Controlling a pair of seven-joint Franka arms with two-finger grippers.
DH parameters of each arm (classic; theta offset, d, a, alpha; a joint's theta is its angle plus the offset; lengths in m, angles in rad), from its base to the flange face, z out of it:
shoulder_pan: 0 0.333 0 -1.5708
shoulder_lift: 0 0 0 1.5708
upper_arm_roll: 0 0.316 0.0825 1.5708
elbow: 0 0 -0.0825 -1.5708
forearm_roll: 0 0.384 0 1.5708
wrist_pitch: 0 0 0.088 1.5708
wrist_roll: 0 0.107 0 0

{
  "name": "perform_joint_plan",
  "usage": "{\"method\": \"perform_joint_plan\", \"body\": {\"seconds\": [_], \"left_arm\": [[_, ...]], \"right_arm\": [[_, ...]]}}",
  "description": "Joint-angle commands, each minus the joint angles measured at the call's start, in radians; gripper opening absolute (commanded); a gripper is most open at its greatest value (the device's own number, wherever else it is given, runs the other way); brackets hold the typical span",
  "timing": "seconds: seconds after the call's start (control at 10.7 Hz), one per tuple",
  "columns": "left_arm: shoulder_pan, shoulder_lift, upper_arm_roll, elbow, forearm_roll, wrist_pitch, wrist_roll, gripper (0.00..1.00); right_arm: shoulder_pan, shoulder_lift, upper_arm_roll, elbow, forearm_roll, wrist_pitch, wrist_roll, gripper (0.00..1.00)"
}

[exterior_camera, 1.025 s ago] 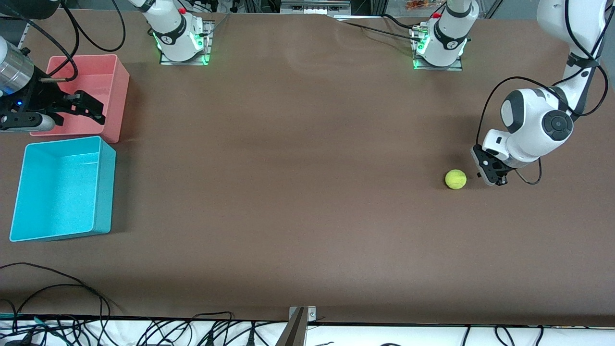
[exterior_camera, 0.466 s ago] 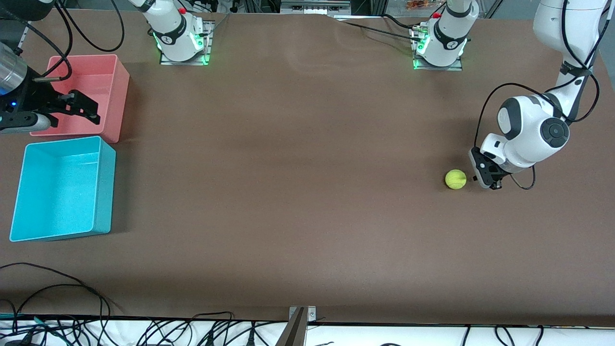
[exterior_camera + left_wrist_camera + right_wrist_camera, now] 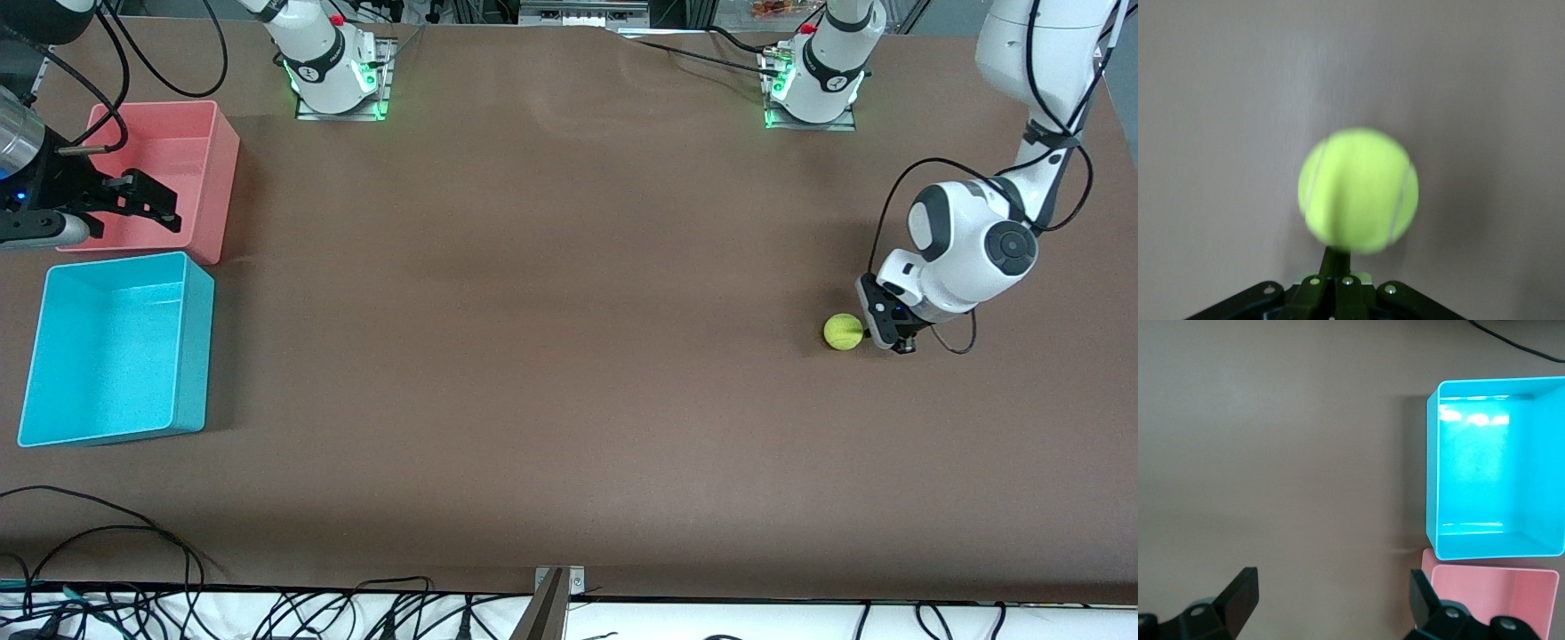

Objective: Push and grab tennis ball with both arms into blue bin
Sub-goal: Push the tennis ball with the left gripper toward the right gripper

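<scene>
The tennis ball (image 3: 842, 332) lies on the brown table toward the left arm's end. My left gripper (image 3: 870, 331) is low beside it, on the side away from the bins. Its fingers (image 3: 1336, 259) are shut together and empty, with the tips against the ball (image 3: 1358, 191). The blue bin (image 3: 194, 347) stands empty at the right arm's end of the table, and it also shows in the right wrist view (image 3: 1478, 473). My right gripper (image 3: 147, 200) hangs open and empty over the pink bin's edge; its jaws stand wide apart in the right wrist view (image 3: 1331, 590).
A pink bin (image 3: 218, 160) stands next to the blue bin, farther from the front camera; it also shows in the right wrist view (image 3: 1485, 593). Cables lie along the table's front edge (image 3: 107, 524). Both arm bases (image 3: 333, 71) stand along the back edge.
My left gripper has slid toward the ball and closed the gap to it. The ball has not visibly moved. My right gripper has drifted slightly toward the table's end.
</scene>
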Motion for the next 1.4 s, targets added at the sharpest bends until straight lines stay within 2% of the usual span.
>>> {"method": "perform_joint_plan", "body": {"seconds": [0.0, 0.09, 0.19, 0.28, 0.84, 1.03, 1.21, 1.31], "left_arm": [[-0.074, 0.059, -0.057, 0.022, -0.116, 0.049, -0.048, 0.0], [-0.086, 0.059, -0.121, 0.056, -0.103, 0.048, -0.2, 0.0], [-0.108, 0.059, -0.157, 0.071, -0.084, 0.046, -0.339, 0.0], [-0.114, 0.059, -0.157, 0.073, -0.055, 0.045, -0.399, 0.0], [-0.065, 0.001, -0.151, 0.068, -0.049, 0.002, -0.401, 0.02], [-0.044, -0.029, -0.143, 0.067, -0.049, -0.02, -0.404, 0.33], [-0.042, -0.068, -0.14, 0.067, -0.049, -0.069, -0.404, 0.88], [-0.039, -0.077, -0.137, 0.067, -0.049, -0.092, -0.4, 0.89]], "right_arm": [[-0.006, 0.009, 0.007, 0.024, -0.014, -0.005, -0.01, 1.0], [-0.006, 0.009, 0.007, 0.024, -0.014, -0.005, -0.01, 1.0], [-0.008, 0.009, 0.005, 0.022, -0.014, -0.005, -0.01, 1.0], [-0.008, 0.009, 0.004, 0.024, -0.014, -0.005, -0.01, 1.0], [-0.009, 0.023, 0.002, -0.017, -0.013, 0.027, -0.018, 1.0], [-0.009, 0.023, 0.003, -0.07, -0.013, 0.079, -0.029, 1.0], [-0.006, 0.032, 0.005, -0.128, -0.008, 0.14, -0.03, 1.0], [-0.005, 0.032, 0.007, -0.161, -0.008, 0.186, -0.046, 1.0]]}}
